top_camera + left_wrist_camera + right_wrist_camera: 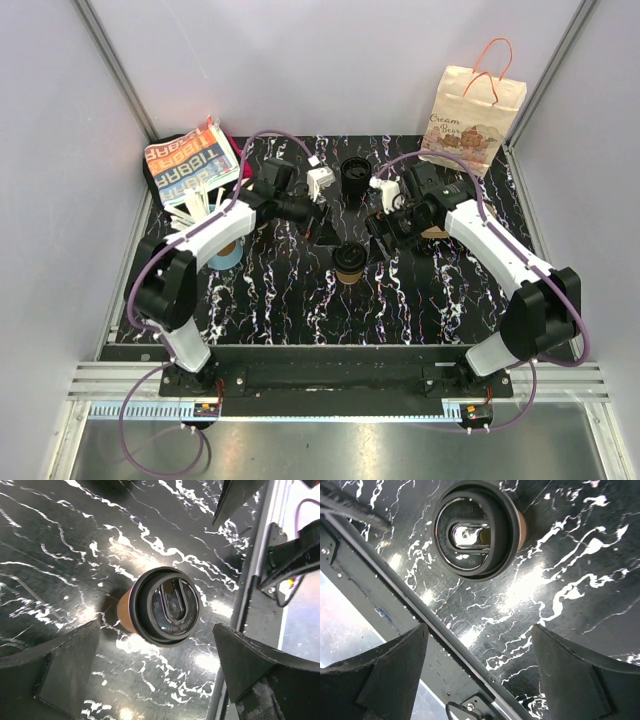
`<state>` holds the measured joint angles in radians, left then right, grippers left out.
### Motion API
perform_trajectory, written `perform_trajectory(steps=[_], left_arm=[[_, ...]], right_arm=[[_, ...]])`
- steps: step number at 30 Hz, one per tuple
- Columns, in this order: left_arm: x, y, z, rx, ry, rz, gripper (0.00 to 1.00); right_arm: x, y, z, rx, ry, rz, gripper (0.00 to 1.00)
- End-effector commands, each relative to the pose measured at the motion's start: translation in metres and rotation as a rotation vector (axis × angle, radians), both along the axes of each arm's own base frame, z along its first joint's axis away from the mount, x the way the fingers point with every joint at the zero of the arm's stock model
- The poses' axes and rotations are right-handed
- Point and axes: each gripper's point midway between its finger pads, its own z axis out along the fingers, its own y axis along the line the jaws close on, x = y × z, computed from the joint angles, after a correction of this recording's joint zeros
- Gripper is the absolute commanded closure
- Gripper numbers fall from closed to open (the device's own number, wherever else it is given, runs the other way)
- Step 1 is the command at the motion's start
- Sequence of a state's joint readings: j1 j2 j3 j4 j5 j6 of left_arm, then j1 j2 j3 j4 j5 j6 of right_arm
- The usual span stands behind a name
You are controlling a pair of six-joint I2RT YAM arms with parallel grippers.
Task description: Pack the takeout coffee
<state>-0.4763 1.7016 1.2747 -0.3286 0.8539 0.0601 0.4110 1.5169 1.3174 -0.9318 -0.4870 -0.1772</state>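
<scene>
The takeout coffee (349, 262) is a small brown paper cup with a round black lid, standing upright on the black marbled table near the middle. My left gripper (326, 233) hovers just behind and left of it, jaws open and empty. My right gripper (381, 238) hovers just behind and right of it, also open and empty. In the left wrist view the cup (162, 606) sits beyond the open gripper (157, 675). In the right wrist view the cup (476, 529) sits beyond the open gripper (480, 672). Neither gripper touches it.
A printed paper bag (472, 108) with orange handles stands at the back right. A round black cup-like object (356, 176) stands behind the grippers. A blue cup with white sticks (217, 243) and printed packets (190, 165) lie at the left. A brown object (436, 232) shows under the right arm.
</scene>
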Motion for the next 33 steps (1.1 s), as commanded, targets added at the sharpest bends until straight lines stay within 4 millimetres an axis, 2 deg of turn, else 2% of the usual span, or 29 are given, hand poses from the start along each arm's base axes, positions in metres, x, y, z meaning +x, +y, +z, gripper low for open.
perform_trajectory(steps=[1, 15, 29, 33], left_arm=[[0.002, -0.018, 0.021, -0.091, 0.014, -0.064, 0.01], [0.015, -0.026, -0.023, -0.025, 0.137, -0.058, 0.01], [0.002, -0.032, -0.042, -0.014, 0.196, -0.102, 0.01], [0.001, -0.033, -0.046, -0.007, 0.205, -0.104, 0.04]], right_arm=[[0.001, 0.005, 0.016, 0.098, -0.057, 0.038, 0.11], [-0.003, 0.003, 0.015, 0.126, -0.047, 0.052, 0.13], [-0.006, 0.002, 0.021, 0.136, -0.064, 0.055, 0.15], [-0.008, 0.002, 0.024, 0.142, -0.07, 0.057, 0.16]])
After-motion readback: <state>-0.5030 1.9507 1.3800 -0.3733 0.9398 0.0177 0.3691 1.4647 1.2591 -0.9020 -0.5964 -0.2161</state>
